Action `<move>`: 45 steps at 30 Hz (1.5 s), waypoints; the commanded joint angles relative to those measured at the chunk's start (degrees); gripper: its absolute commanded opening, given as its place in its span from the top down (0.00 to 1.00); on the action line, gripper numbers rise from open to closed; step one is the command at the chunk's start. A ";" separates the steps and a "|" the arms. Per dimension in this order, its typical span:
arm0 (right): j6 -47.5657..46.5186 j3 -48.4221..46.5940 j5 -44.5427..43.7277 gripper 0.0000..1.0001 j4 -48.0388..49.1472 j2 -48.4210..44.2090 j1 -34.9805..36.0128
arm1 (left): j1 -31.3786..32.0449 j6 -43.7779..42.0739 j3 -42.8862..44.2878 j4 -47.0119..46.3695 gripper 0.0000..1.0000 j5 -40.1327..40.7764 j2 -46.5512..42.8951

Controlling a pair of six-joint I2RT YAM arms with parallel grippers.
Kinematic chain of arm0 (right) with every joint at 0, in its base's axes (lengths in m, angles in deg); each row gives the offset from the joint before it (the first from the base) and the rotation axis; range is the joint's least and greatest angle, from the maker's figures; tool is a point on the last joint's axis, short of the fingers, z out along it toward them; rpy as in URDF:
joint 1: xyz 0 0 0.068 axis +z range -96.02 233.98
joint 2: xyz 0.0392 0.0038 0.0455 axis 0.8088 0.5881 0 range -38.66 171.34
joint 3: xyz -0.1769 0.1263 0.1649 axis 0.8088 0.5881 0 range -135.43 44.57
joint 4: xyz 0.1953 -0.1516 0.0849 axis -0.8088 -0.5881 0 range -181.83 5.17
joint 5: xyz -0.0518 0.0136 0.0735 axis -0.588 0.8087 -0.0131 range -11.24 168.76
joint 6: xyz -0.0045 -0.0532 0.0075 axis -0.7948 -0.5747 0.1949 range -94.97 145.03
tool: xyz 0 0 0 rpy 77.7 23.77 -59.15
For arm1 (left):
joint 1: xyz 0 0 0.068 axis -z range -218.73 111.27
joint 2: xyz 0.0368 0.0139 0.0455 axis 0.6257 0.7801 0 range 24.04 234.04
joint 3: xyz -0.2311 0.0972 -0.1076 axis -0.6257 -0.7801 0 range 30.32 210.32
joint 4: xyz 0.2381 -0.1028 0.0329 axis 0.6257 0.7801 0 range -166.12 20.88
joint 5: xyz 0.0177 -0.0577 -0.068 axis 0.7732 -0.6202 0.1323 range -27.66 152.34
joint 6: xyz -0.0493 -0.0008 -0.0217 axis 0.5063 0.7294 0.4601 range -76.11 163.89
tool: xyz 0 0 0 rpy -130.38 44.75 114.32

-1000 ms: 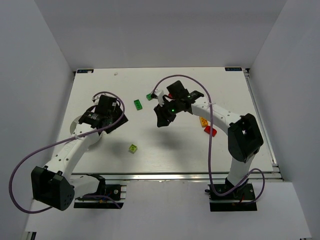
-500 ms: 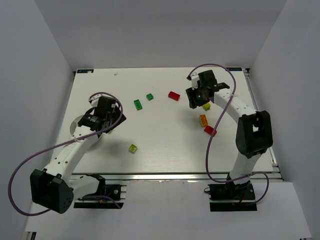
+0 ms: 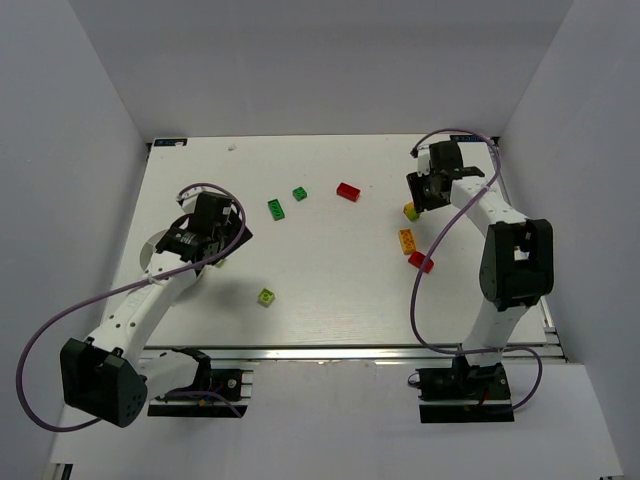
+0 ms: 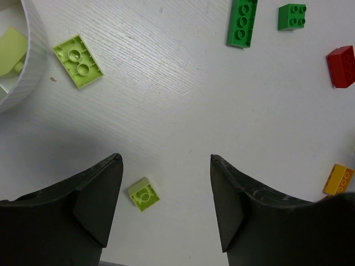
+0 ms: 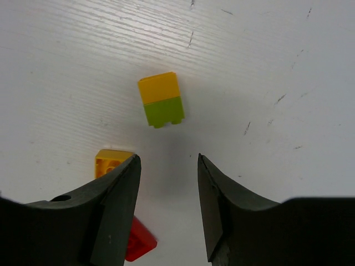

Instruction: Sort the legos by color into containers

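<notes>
Legos (image 3: 277, 209) lie mostly loose across the middle and right of the overhead frame — your sorting looks barely begun. The white dish (image 4: 32, 62), upper left in the left wrist view, shows only lime. Loose: two dark green, two red, two lime, one orange, one yellow-on-lime stack (image 5: 161, 100). Left gripper (image 4: 165, 163) and right gripper (image 5: 168, 160) gape, empty.

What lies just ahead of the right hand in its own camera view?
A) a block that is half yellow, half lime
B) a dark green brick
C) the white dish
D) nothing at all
A: the right wrist view shows a yellow-and-lime block lying just ahead of the open right hand, which holds nothing.
</notes>
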 commanded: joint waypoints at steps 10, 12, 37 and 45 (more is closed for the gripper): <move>-8.91 -10.69 31.28 0.44 -7.74 2.87 -0.24 | 0.29 0.76 1.58 5.06 0.26 8.01 3.87; -12.95 -12.27 35.88 0.39 -9.86 2.87 0.19 | 0.20 -0.55 2.46 4.89 0.26 9.06 6.24; -8.57 -5.69 38.10 0.26 -4.51 -0.64 8.02 | 0.38 -17.26 32.07 -18.58 0.19 -2.10 47.46; -6.72 -4.28 38.80 0.26 -3.01 -0.73 8.02 | 0.38 -18.58 35.42 -17.70 0.22 -1.84 53.36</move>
